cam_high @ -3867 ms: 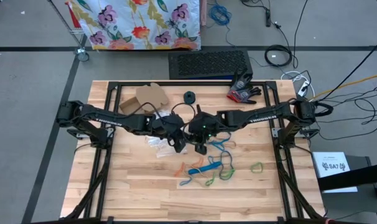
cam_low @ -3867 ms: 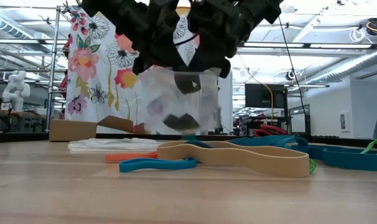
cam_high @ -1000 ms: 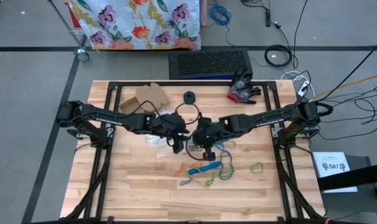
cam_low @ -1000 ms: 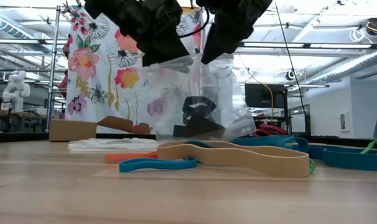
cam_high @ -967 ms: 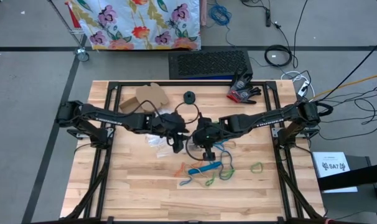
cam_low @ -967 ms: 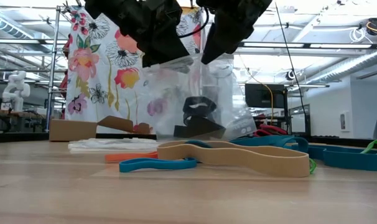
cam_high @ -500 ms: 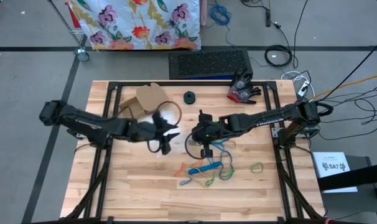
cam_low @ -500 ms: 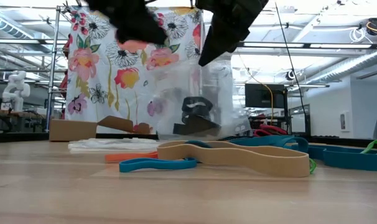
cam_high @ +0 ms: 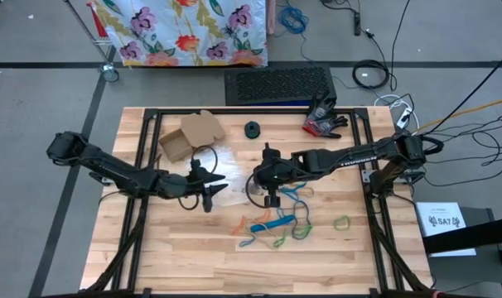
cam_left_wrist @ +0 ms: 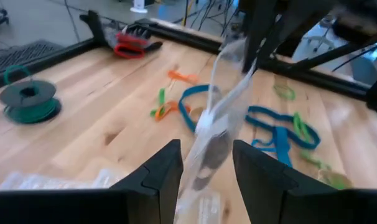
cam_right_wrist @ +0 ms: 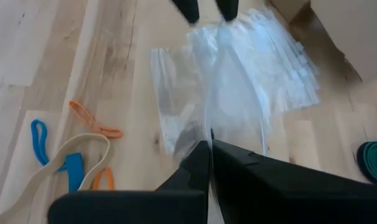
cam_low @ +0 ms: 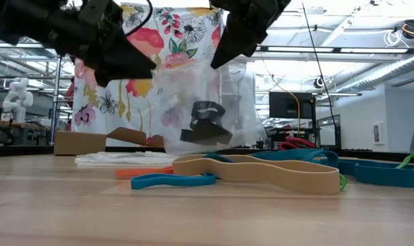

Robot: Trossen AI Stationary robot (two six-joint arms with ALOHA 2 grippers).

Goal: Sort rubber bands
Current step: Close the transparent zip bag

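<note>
A clear plastic bag (cam_low: pixel 193 89) hangs over the middle of the table with black rubber bands (cam_low: pixel 207 124) in its bottom. My right gripper (cam_low: pixel 217 60) is shut on its top. My left gripper (cam_high: pixel 218 189) stands open to the bag's left, level with it and off it; in its wrist view the bag (cam_left_wrist: pixel 223 118) hangs just beyond its fingers. Loose rubber bands lie flat on the wood: blue, green, orange and tan ones (cam_high: pixel 276 223) right of centre, and a green one (cam_high: pixel 342 222) farther right. My right gripper pinches the bag's top edge (cam_right_wrist: pixel 208 134) between its two shut fingers, coming at it slanting down from the table's right side. The bag hangs below the fingers, slack, with the black bands in its lower part. Its bottom seems just above the table.
A stack of flat clear bags (cam_low: pixel 118 159) lies on the table left of the hanging bag. A cardboard box (cam_high: pixel 193 132), a green wire spool (cam_high: pixel 252 129) and a red and black glove (cam_high: pixel 323 122) stand along the far edge. Bare wood lies at the near left.
My left gripper has come off the bag's top and drawn back toward the table's left edge, tipping closer to level. The bag now hangs from my right gripper alone and has swung a little; the black bands inside have shifted.
</note>
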